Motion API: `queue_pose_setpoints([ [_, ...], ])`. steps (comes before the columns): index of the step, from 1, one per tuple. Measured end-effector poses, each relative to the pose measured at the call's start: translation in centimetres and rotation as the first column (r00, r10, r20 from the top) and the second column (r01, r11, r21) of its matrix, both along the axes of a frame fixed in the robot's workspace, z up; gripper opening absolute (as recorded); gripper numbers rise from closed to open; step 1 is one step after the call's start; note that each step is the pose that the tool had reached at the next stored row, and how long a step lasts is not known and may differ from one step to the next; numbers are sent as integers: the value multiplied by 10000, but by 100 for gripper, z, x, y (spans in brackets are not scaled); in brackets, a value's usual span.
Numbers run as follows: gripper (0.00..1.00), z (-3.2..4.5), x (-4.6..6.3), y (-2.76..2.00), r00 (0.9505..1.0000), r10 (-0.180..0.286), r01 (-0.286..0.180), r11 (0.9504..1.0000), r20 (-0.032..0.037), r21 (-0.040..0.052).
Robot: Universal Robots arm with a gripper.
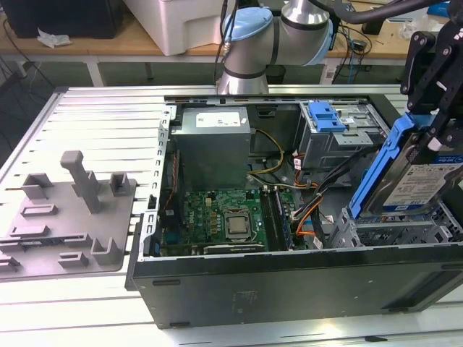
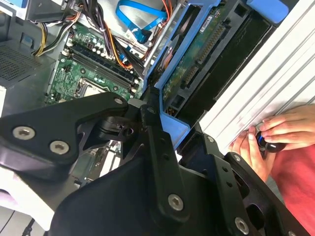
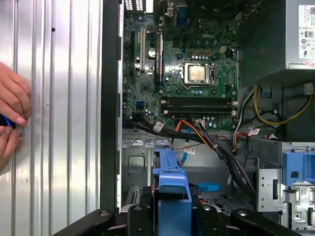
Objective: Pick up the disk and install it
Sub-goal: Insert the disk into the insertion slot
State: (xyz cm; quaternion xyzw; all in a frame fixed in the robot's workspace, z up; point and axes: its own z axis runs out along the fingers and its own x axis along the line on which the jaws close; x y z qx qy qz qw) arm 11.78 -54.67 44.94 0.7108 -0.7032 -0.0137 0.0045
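Your gripper (image 1: 437,129) is clamped on the disk's (image 1: 423,184) top end; disk tilted, lower end dipping into the case (image 1: 253,282), just beside its wall

The ribbed silver metal table (image 1: 108,116) carries an open black computer tower case (image 1: 289,282), lying on its side with its inside facing up. Just beside it, at the exterior view's left, sits a grey moulded plastic fixture tray (image 1: 65,217) with upright pegs. A person's hands (image 3: 12,105) rest on the slats, holding a small dark object (image 2: 269,144).
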Motion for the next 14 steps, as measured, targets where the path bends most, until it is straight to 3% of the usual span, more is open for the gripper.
queue_pose_setpoints([
  [14, 37, -55, 6, -2, 10000, 0, 0, 10000, -1, -2],
])
